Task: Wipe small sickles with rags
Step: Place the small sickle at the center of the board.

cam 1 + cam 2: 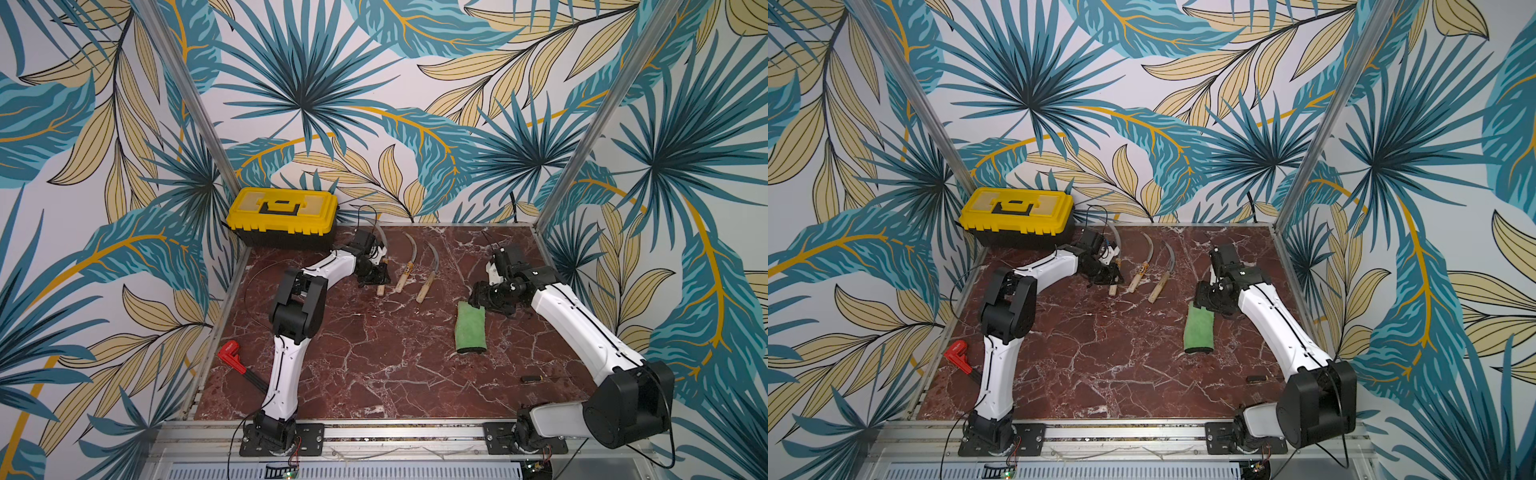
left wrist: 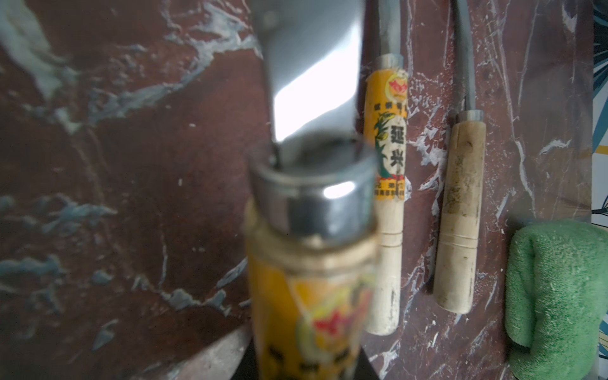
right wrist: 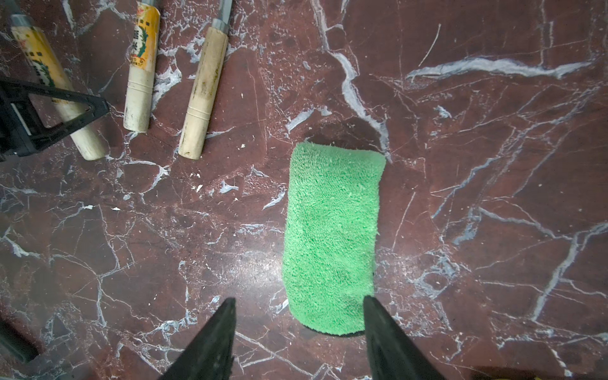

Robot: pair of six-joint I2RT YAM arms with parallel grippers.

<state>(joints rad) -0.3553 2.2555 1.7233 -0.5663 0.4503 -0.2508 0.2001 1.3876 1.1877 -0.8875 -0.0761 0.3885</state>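
Three small sickles lie side by side at the back of the marble table (image 1: pixel 374 365). My left gripper (image 1: pixel 376 272) is shut on the labelled wooden handle of the leftmost sickle (image 2: pixel 312 263); its blade (image 1: pixel 380 237) curves toward the back wall. The middle sickle (image 1: pixel 404 277) has an orange label and the right sickle (image 1: pixel 424 289) a plain handle; both lie free. The rag (image 1: pixel 471 328), a folded green fuzzy cloth, lies right of them. My right gripper (image 3: pixel 299 301) is open over the rag's far end (image 3: pixel 332 237), holding nothing.
A yellow and black toolbox (image 1: pixel 282 216) stands in the back left corner. A red-handled tool (image 1: pixel 232 353) lies by the table's left edge beside the left arm. A small dark item (image 1: pixel 532 378) lies near the right arm's base.
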